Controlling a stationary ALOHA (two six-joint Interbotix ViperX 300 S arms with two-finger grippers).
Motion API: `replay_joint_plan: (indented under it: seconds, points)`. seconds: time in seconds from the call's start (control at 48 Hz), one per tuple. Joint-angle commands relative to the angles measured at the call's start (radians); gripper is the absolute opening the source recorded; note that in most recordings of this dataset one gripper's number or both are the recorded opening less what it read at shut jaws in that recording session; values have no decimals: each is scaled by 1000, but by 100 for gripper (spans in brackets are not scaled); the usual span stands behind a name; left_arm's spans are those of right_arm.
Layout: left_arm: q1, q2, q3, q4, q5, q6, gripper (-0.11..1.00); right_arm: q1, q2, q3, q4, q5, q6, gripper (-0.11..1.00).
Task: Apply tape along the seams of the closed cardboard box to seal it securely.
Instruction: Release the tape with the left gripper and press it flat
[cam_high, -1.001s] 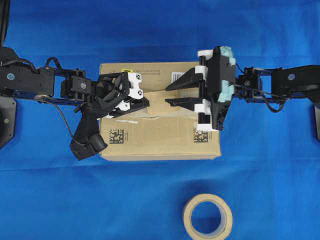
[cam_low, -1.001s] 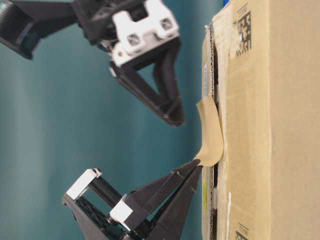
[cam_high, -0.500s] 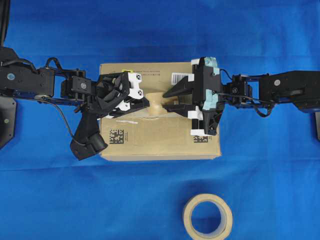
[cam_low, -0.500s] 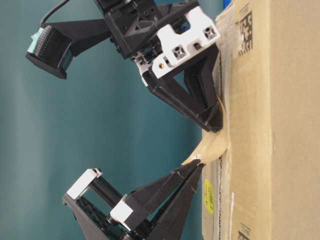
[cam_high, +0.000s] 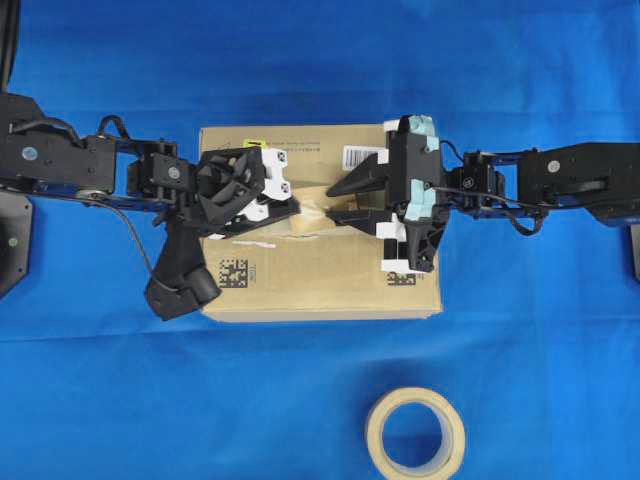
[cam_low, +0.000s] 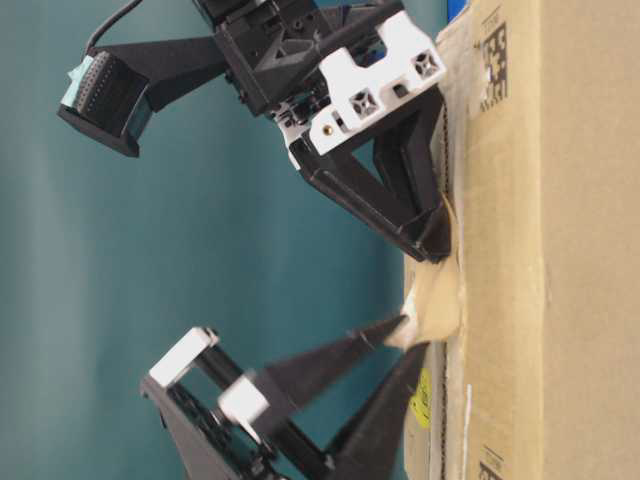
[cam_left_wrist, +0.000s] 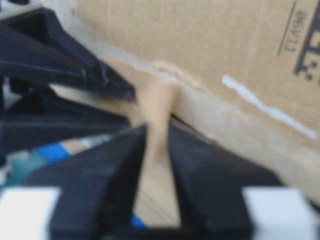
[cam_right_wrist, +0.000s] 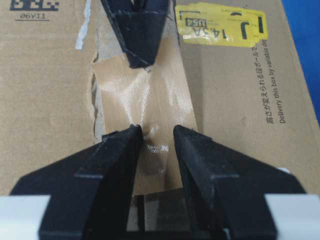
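The brown cardboard box (cam_high: 320, 275) lies flat in the overhead view. A short tan piece of tape (cam_right_wrist: 145, 100) covers part of the seam (cam_right_wrist: 142, 212) near the yellow sticker (cam_right_wrist: 220, 25). My right gripper (cam_right_wrist: 156, 132) is open, with both fingertips pressing down on the tape's near half. My left gripper (cam_low: 415, 337) is open, its tips astride the tape's lifted end (cam_left_wrist: 159, 115), which stands up off the box between the fingers. In the table-level view the tape (cam_low: 437, 300) bulges off the box (cam_low: 560, 250) between the two grippers.
A round beige tape roll (cam_high: 415, 435) lies on the blue cloth in front of the box. Two black square codes (cam_high: 232, 272) and a white barcode label (cam_high: 358, 154) mark the lid. A pale torn old strip (cam_high: 250, 243) runs along the seam.
My left gripper's jaws have parted from around the tape's lifted end. The right gripper came down onto the tape a second ago and has since stayed pressed there.
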Motion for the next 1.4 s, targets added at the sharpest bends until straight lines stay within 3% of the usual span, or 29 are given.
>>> replay_joint_plan:
  seconds: [0.0, 0.104, 0.188, 0.375, 0.876, 1.376]
  points:
    - [-2, -3, -35, -2, 3, 2, 33, 5, -9, -15, 3, 0, 2, 44]
    - [2, 0, -40, -2, 3, 2, 60, 5, -9, -15, 6, 0, 2, 44]
    - [12, 2, -44, -2, 3, 0, 70, 5, -9, -15, 6, 0, 2, 44]
    - [20, 3, -61, 0, 44, -8, 67, 6, -9, -15, 6, 0, 2, 44]
    - [20, 64, -184, 9, 325, -11, 67, 5, -9, 3, 23, 6, 2, 43]
    - [20, 60, -189, 9, 365, -20, 67, 5, -9, 20, 26, 6, 2, 44]
